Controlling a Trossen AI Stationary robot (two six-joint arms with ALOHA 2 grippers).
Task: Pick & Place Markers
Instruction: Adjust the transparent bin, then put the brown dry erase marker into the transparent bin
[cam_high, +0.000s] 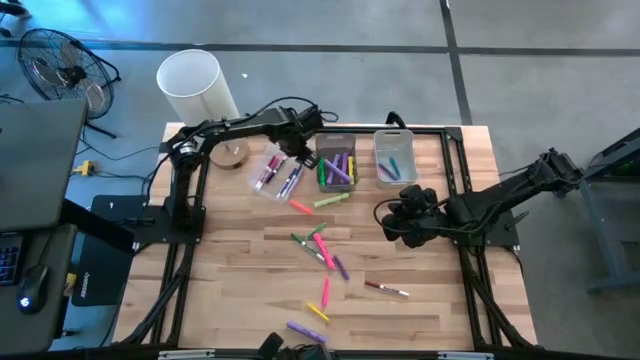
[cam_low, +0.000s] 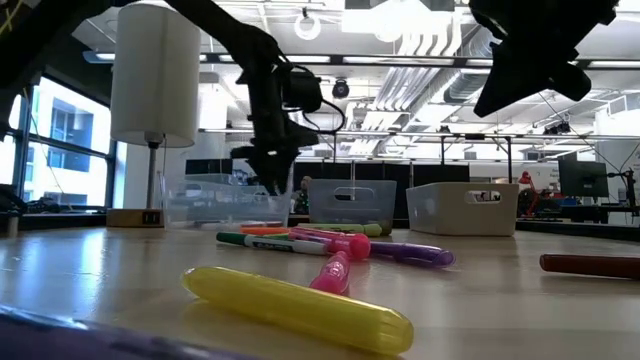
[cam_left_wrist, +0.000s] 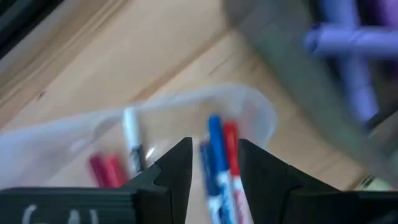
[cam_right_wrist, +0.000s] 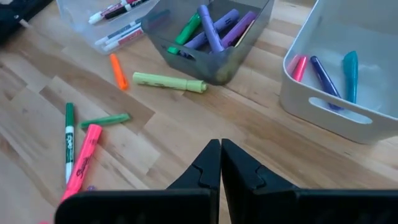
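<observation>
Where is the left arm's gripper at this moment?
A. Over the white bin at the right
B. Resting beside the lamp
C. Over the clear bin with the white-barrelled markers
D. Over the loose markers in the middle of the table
C. In the high view the left gripper hangs over the clear bin, and its wrist view shows open jaws above the blue and red markers inside it.

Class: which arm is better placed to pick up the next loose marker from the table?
Likely right. Its tool hangs shut and empty near the loose markers; the left tool is open over the clear bin.
</observation>
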